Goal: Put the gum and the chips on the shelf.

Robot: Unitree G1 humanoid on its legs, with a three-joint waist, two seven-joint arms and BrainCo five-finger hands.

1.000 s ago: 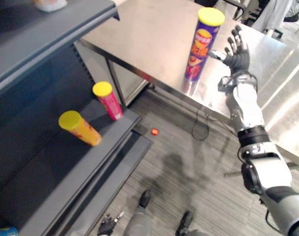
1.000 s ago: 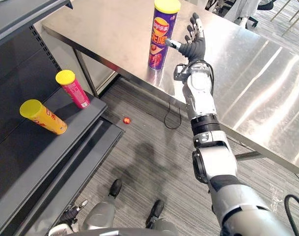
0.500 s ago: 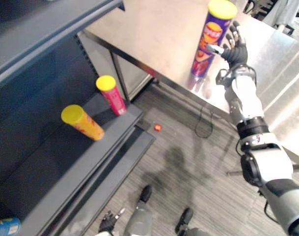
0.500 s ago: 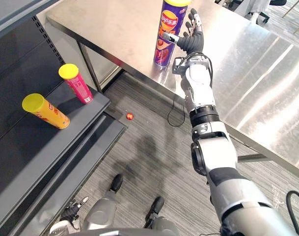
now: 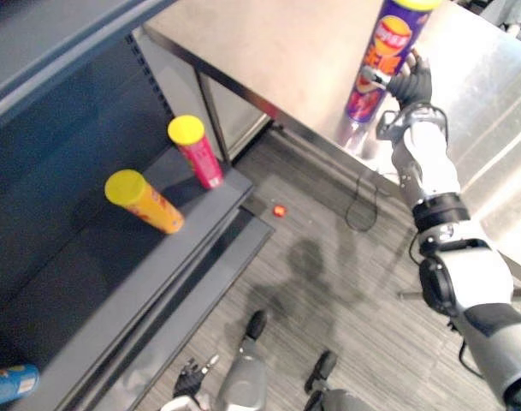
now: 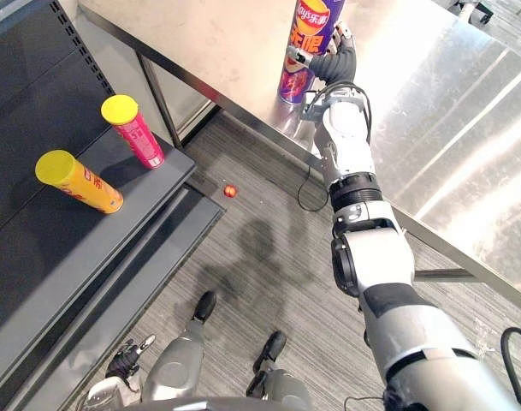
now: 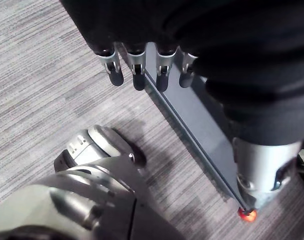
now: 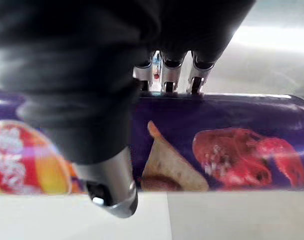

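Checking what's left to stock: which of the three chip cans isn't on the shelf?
The purple can, standing on the steel table at the right hand; the red can and orange can sit on the dark shelf.

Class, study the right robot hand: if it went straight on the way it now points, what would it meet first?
The purple chips can on the steel table. The right robot hand is close beside it, and its wrist view shows the can directly ahead; contact is unclear.
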